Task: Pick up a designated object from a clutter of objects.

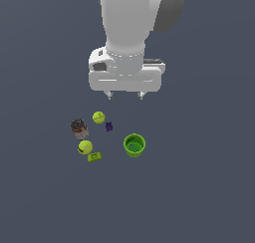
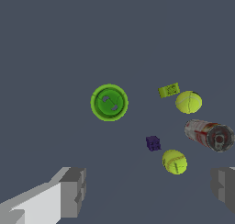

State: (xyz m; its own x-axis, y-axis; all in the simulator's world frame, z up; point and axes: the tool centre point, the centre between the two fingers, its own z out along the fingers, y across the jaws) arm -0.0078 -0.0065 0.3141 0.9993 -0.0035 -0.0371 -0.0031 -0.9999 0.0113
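Two near-identical yellow-green tennis balls lie in the clutter; nothing shows which one is designated. One ball [image 1: 98, 117] [image 2: 174, 162] is nearest the gripper, beside a tiny purple block [image 1: 109, 126] [image 2: 153, 143]. The other ball [image 1: 85, 147] [image 2: 188, 102] sits next to a flat green block [image 1: 94, 157] [image 2: 169, 90]. My gripper [image 1: 125, 95] [image 2: 149, 191] hangs open above the floor, short of the clutter, with nothing between its fingers.
A bright green cup [image 1: 134, 145] [image 2: 109, 102] stands on the exterior view's right of the group. Between the two balls is a dark-topped grey-red can [image 1: 79, 128] [image 2: 210, 134]. Everything rests on a flat dark grey floor.
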